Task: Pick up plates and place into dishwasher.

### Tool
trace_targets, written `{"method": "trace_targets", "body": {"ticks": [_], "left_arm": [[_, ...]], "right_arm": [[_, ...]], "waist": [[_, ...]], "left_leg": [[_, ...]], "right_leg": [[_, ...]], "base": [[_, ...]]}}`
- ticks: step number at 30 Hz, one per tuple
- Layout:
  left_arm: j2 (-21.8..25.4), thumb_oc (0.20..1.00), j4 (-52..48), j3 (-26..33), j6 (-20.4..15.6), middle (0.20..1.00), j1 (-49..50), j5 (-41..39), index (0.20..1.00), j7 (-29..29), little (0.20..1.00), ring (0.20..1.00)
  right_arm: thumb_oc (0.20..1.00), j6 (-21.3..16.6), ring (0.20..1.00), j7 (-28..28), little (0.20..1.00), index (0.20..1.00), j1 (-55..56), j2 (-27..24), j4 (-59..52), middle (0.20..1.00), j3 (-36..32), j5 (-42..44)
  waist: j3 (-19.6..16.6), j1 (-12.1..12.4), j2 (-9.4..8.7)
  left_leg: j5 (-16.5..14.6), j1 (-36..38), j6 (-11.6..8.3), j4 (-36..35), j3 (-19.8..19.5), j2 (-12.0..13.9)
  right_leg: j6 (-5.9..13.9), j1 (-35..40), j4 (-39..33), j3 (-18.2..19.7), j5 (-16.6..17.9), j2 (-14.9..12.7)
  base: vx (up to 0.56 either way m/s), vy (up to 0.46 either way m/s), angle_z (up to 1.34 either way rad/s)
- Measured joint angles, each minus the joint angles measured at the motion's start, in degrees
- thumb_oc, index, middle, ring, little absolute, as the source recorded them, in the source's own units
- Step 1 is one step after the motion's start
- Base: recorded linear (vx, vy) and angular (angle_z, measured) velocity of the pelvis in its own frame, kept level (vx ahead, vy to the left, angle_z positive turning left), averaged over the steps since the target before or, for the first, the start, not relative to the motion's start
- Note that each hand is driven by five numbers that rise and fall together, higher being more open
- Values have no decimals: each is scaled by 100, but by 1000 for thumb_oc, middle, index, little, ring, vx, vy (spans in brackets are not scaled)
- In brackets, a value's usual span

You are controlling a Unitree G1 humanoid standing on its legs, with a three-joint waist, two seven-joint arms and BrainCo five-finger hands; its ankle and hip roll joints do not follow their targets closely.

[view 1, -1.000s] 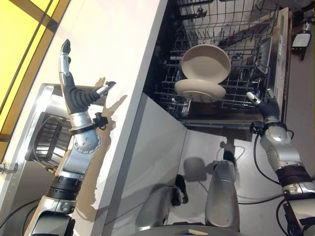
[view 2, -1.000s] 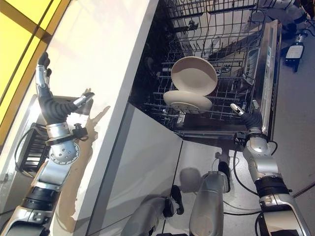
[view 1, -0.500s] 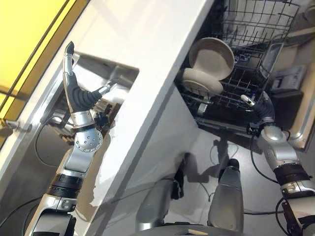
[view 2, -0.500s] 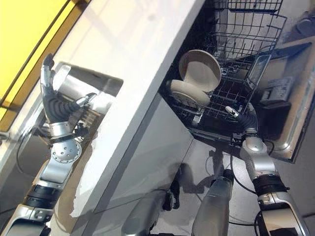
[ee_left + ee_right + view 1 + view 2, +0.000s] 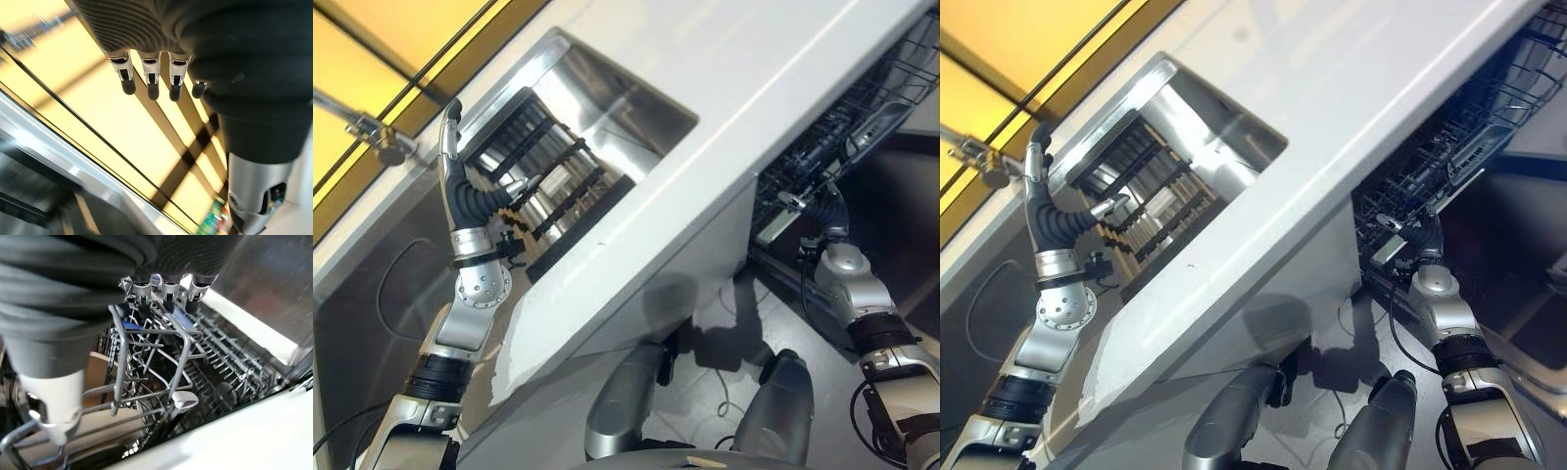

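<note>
The robot's left hand point(image 5: 462, 191) was up with straight, open fingers and held nothing. Just past it sat one shiny steel sink point(image 5: 636, 113) with one dark ribbed dish rack point(image 5: 553, 186) inside. No plate could be made out in that rack, so I could not tell how many were left to pick up. The right hand point(image 5: 815, 204) was low at the black wire dishwasher rack point(image 5: 161, 362), fingers relaxed and empty. Beside that hand, cream plates point(image 5: 110, 423) seemed to be in the rack already, so part of the job looked done. How many plates there were, I could not tell. One long white counter point(image 5: 705, 127) ran between the two hands.
</note>
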Motion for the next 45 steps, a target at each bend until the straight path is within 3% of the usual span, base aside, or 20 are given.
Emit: {"method": "trace_targets", "body": {"ticks": [6, 15, 26, 32, 37, 45], "left_arm": [[33, 1000, -8, 89, -113, 1000, 132, 0, 1000, -115, 1000, 1000], [56, 1000, -52, 169, -304, 1000, 269, -70, 1000, -290, 1000, 1000], [275, 1000, -266, 163, -326, 1000, 157, -70, 1000, -314, 1000, 1000], [320, 1000, -294, 159, -205, 1000, -31, -67, 1000, -229, 1000, 1000], [318, 1000, -387, 168, -83, 1000, -76, -60, 1000, -216, 1000, 1000], [312, 1000, -507, 231, -87, 1000, -89, -45, 1000, -218, 1000, 1000]], "right_arm": [[1000, -14, 1000, -61, 1000, 1000, -60, -79, 143, 1000, -5, 2], [1000, -15, 1000, -68, 1000, 1000, -85, -136, 279, 1000, -2, 49], [1000, -47, 1000, -460, 1000, 1000, -85, 32, 160, 1000, 155, -245], [1000, 630, 1000, -1272, 1000, 1000, -85, 84, -446, 1000, 159, -1165], [1000, 1241, 1000, -1551, 1000, 1000, -1, 13, -534, 1000, 106, -1611], [1000, 1659, 1000, -2032, 1000, 1000, 745, 3, -912, 1000, -443, -1776]], "waist": [[9, 138, -13], [12, 149, -16], [89, 18, -122], [163, -177, -227], [203, -419, -283], [235, -692, -330]], "left_leg": [[35, -100, 3, 85, 12, 4], [63, -111, 12, 134, 40, 36], [66, -112, 5, 143, 312, 317], [64, -68, 6, 86, 513, 501], [66, 46, 7, -11, 696, 647], [67, 158, 8, -146, 911, 774]], "right_leg": [[-13, 73, 104, -210, -100, -99], [-8, 135, 188, -309, -164, -180], [-59, 66, 102, -243, -143, 33], [-82, -1, -133, -4, 15, 271], [-96, 0, -365, 206, 170, 475], [-92, 0, -704, 433, 400, 702]], "base": [[-6, -7, 20], [-10, -13, 7], [-60, -78, -5], [-51, -75, -22], [-55, -101, -25], [-55, -102, -19]]}}
